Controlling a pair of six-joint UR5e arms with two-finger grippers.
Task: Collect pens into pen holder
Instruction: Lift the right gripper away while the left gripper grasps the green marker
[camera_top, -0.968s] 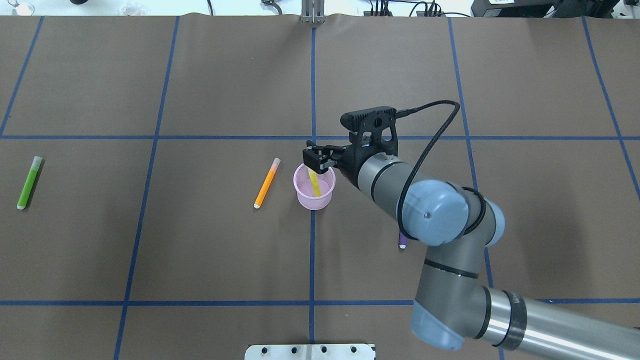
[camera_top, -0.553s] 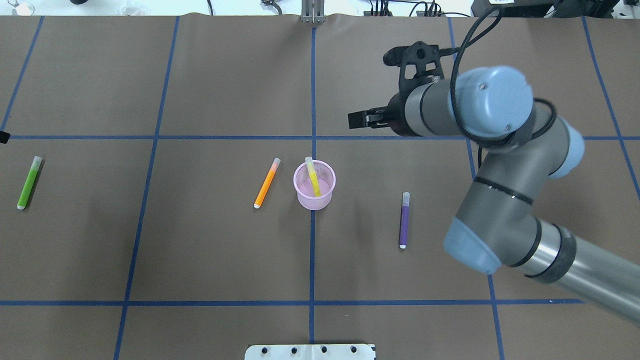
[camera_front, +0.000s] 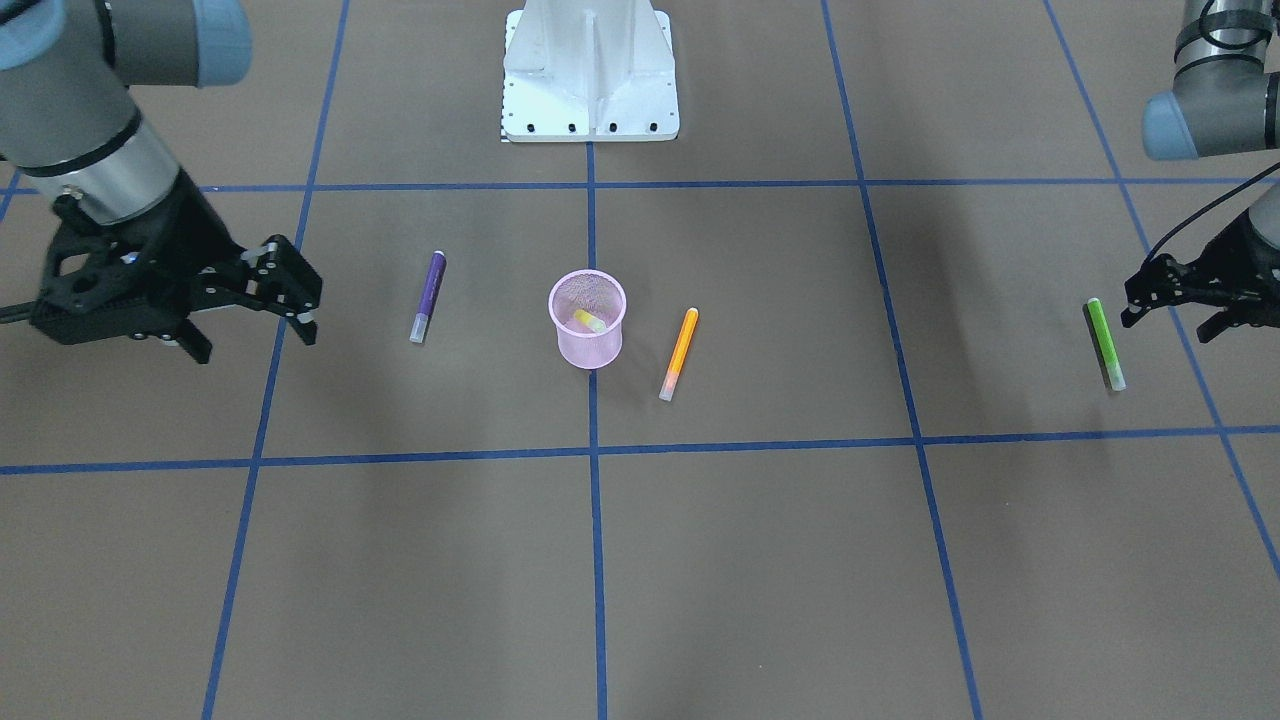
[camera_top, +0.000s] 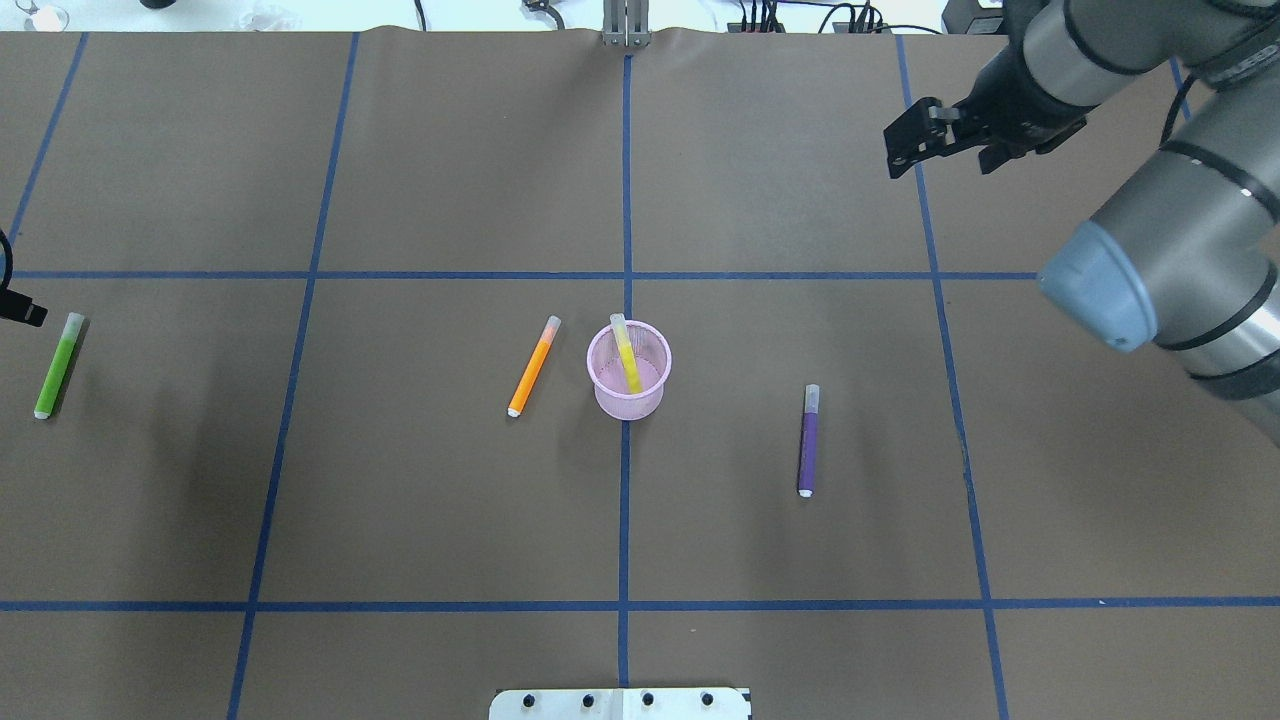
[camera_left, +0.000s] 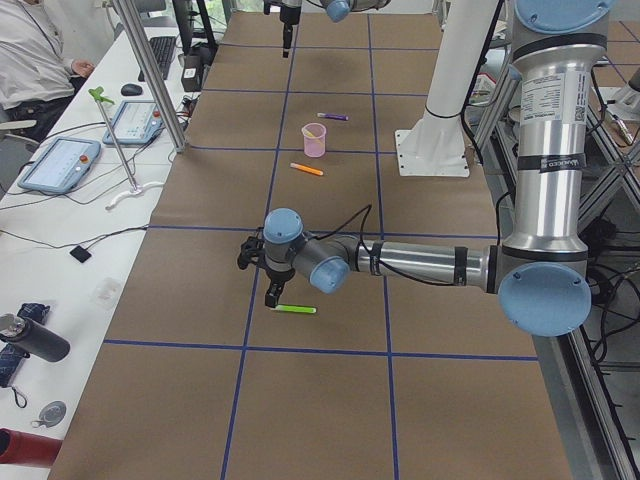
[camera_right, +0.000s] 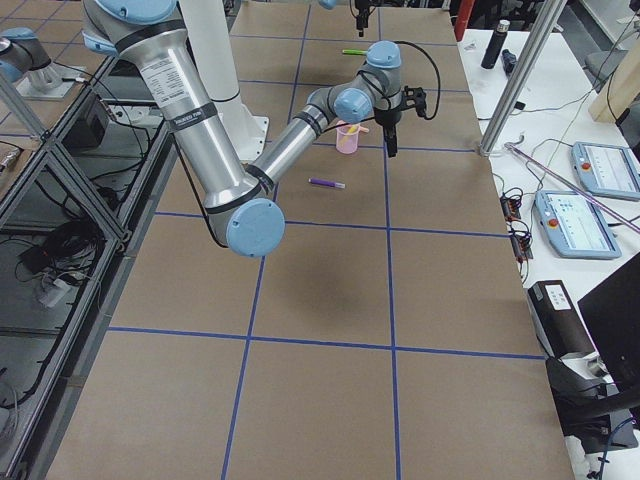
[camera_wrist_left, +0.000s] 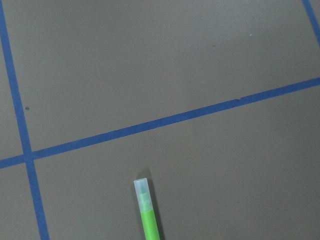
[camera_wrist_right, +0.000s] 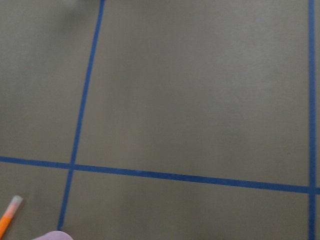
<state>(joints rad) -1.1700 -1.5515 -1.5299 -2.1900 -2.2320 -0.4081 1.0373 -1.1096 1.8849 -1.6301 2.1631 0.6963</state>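
Observation:
The pink mesh pen holder stands mid-table with the yellow pen leaning inside it. Beside it lie the orange pen and the purple pen. The green pen lies far off on my left side. My left gripper hangs open just beside the green pen's capped end, touching nothing. High and well away from the holder, my right gripper is open and empty.
The white robot base plate sits at the near table edge. Blue tape lines grid the brown table cover. A side bench with tablets and a seated person runs along the far edge.
My right gripper let go of the yellow pen, which stays in the holder, then lifted and swung away to the far right. My left gripper came in at the left edge by the green pen.

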